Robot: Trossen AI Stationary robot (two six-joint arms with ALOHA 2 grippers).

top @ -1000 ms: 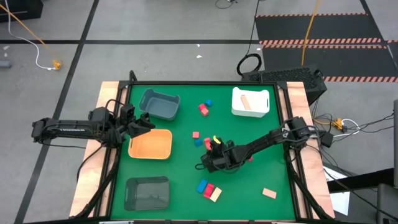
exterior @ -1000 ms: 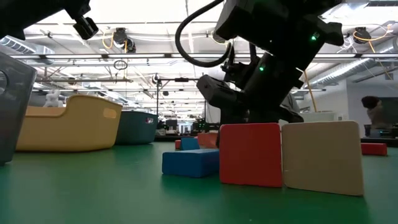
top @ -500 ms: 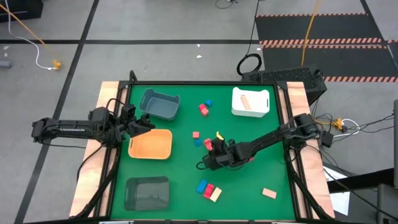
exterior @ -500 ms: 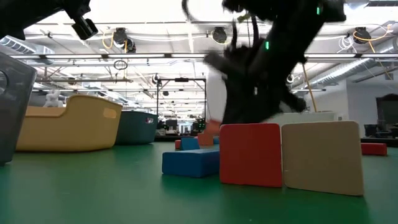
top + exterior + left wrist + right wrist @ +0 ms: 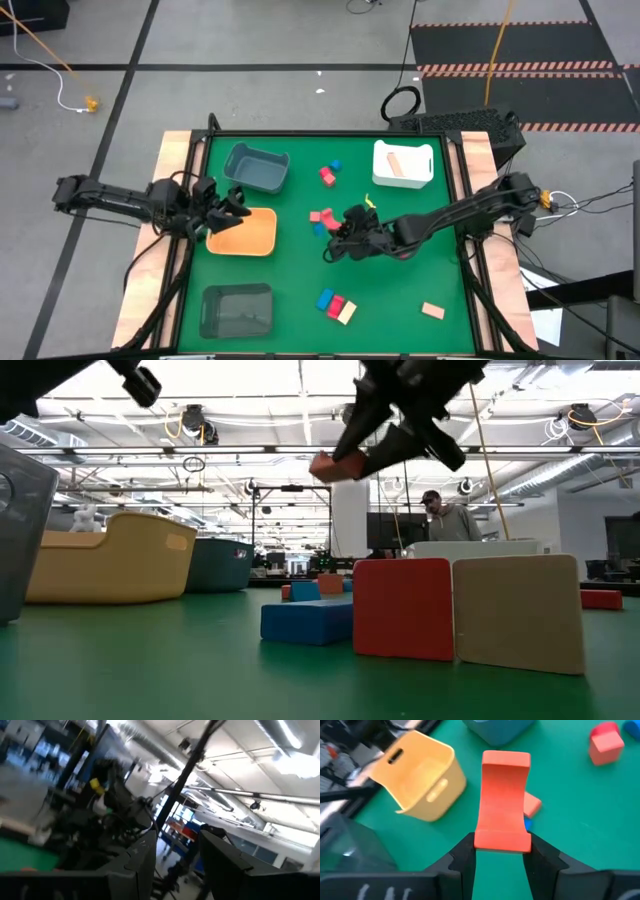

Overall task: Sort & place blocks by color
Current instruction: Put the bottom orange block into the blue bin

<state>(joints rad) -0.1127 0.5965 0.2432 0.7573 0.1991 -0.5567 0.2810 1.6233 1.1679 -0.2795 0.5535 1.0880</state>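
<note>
One red block (image 5: 503, 802) is sitting clamped between the right gripper's (image 5: 501, 849) jaws, which are closing in narrow on its two flanks, and it is now riding clear of the surface (image 5: 420, 285). A second ago that gripper was down low among the loose blocks in the middle of the green; now it is lifting, and the low view shows the block hanging high in the air under the arm. That is looking like a clean pick, so my read is the carry to a tray comes next.

The block's long axis is running straight out from the jaws, away from the wrist, its far end pointing toward the orange tray (image 5: 422, 782) and the grey tray (image 5: 256, 167) beyond.

Below it, a small red block (image 5: 314, 215) and a blue block (image 5: 319, 228) are lying just beside each other on the green, with another red block (image 5: 606, 744) farther off.

Over at the orange tray's near edge, the left gripper (image 5: 222, 210) is moving, jaws standing partly apart with nothing between them.
</note>
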